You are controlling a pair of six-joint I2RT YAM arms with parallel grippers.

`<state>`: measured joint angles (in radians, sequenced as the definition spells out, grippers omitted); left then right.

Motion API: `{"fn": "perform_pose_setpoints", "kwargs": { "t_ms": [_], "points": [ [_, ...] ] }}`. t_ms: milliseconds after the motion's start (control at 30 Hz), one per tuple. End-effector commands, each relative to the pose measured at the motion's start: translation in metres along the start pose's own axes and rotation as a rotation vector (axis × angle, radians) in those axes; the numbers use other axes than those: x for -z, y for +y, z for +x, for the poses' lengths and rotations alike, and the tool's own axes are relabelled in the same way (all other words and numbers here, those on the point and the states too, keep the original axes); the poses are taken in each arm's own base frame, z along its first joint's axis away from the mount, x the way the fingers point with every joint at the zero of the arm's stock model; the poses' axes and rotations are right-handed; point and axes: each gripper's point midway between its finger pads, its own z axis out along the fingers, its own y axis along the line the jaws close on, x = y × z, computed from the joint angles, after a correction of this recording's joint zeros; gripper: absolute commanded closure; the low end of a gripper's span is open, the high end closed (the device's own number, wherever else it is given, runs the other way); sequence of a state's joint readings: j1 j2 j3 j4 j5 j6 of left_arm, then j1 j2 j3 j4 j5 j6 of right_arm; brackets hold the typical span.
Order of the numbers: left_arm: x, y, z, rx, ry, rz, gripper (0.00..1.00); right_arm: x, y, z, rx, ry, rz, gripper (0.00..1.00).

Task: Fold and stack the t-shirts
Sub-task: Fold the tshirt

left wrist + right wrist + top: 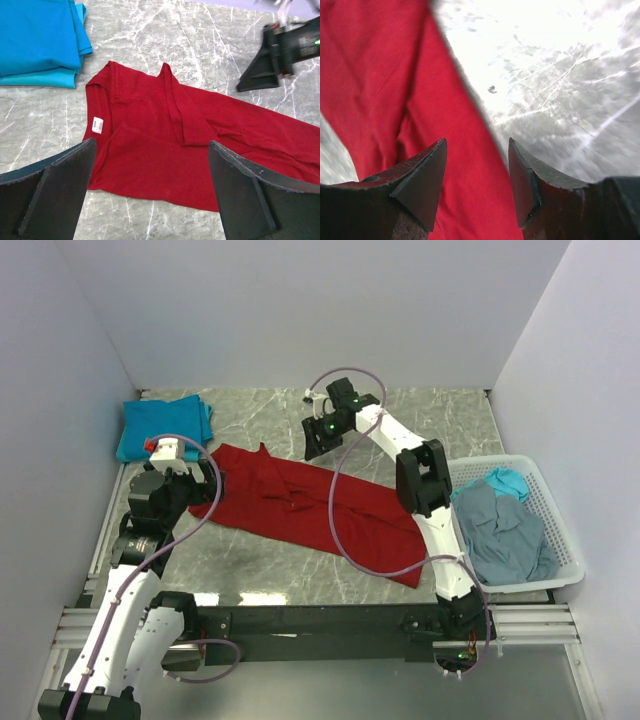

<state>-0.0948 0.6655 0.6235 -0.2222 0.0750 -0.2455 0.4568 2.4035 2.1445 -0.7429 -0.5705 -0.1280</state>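
Red t-shirt (290, 500): soft, limp, light cloth; pinch at hem corners. Left gripper (152, 145), right gripper (477, 145) both spread, empty, above it.

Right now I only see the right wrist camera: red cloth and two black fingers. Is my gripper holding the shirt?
Observer: No. The right gripper is open at the red t-shirt's far edge.
Operator: Where's my other arm?
Observer: The left gripper hangs open over the shirt's collar end.
Operator: Are any shirts folded already?
Observer: Yes, folded teal t-shirts sit in the far left corner.
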Motion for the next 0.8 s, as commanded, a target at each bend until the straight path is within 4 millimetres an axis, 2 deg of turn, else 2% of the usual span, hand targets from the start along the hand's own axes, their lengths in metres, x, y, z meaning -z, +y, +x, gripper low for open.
{"fn": "perform_pose_setpoints", "kwargs": {
  "t_ms": [0,100,367,533,633,767],
  "points": [
    [-0.001,-0.008,-0.019,-0.024,-0.055,0.036,0.02,0.005,0.012,-0.034,-0.127,-0.085,-0.001,0.41],
    [-0.003,-0.01,-0.018,-0.025,-0.044,0.049,0.01,-0.007,0.0,-0.028,-0.147,-0.082,0.022,0.41],
    [-0.005,-0.013,-0.016,-0.027,-0.035,0.066,0.01,-0.039,-0.007,-0.004,-0.194,-0.008,0.002,0.42],
    [-0.004,-0.012,-0.018,-0.03,-0.042,0.06,0.01,-0.05,-0.005,0.002,-0.209,0.012,-0.008,0.43],
    [-0.003,-0.012,-0.019,-0.035,-0.05,0.061,0.01,-0.056,0.001,0.005,-0.211,0.021,-0.02,0.44],
    [0.0,-0.012,-0.023,-0.038,-0.067,0.061,0.01,-0.067,0.014,0.019,-0.209,0.068,-0.053,0.49]
  ]
}}
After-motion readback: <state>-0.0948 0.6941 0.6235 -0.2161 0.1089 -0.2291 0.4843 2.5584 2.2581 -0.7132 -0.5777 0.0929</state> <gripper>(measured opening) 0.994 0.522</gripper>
